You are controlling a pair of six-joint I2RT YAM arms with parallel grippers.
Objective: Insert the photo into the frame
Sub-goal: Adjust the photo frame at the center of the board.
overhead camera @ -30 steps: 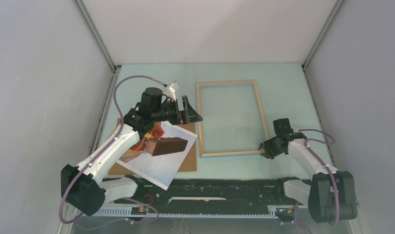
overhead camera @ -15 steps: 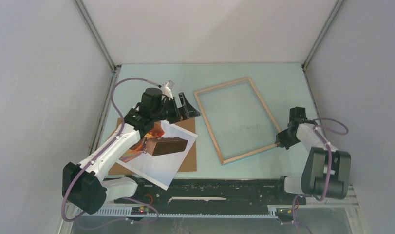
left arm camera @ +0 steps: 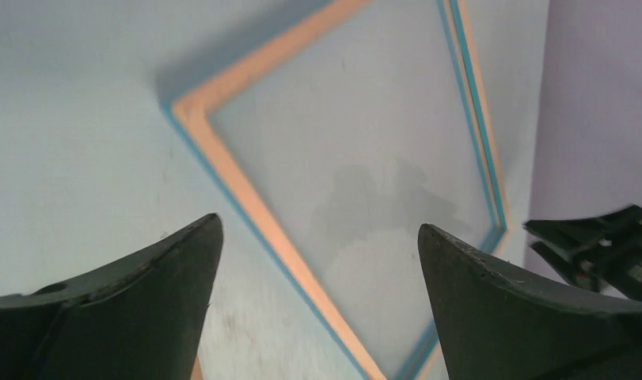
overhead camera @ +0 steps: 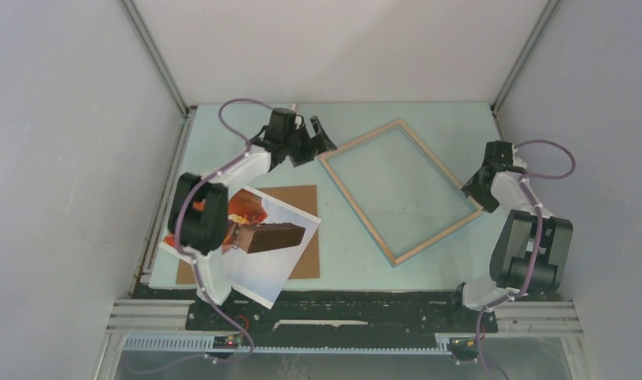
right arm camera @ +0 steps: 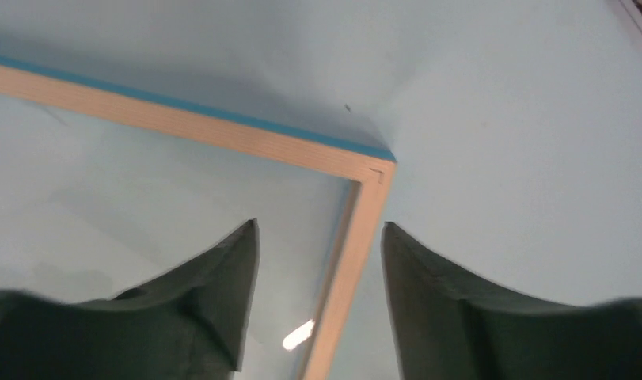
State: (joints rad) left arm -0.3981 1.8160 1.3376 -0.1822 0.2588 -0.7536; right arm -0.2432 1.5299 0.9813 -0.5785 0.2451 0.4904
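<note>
The frame [overhead camera: 357, 207] lies flat on the table, wood side up and turned at an angle, with its blue edge showing in the wrist views. My right gripper [overhead camera: 473, 190] is at its right corner; its open fingers straddle one wooden rail [right arm camera: 345, 277] with a gap on each side of my gripper [right arm camera: 320, 225]. My left gripper [overhead camera: 311, 138] hangs wide open just above the frame's far-left corner [left arm camera: 192, 111], holding nothing [left arm camera: 319, 224]. The photo [overhead camera: 258, 265] lies at the near left, tilted, partly over a brown backing board [overhead camera: 300, 206].
The enclosure's grey walls stand close on both sides, with metal posts at the back corners. A black rail [overhead camera: 341, 305] runs along the table's near edge. The right arm's cable [overhead camera: 548, 150] loops beside the right wall.
The frame has swung counterclockwise, its near end going right and away. The right gripper travelled with that corner and then opened. The left arm stretched from above the photo to the far-left corner.
</note>
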